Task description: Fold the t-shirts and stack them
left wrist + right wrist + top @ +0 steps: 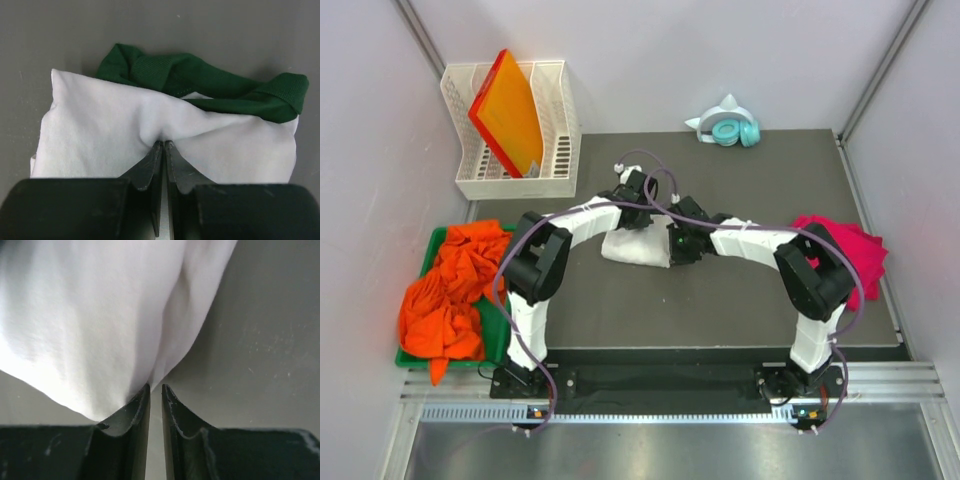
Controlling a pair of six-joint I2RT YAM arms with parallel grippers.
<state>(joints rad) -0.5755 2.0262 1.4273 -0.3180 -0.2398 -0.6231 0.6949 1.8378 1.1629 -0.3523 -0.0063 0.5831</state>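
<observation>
Left wrist shows left fingers (161, 148) nipped tight on soft white green-ribbed t-shirt (95, 127).

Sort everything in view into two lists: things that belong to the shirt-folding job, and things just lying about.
Job: white t-shirt, pinched by left claw; orange t-shirts in green tray; pink t-shirt.
Lying about: white rack, orange board in it, cat-ear headphones.
</observation>
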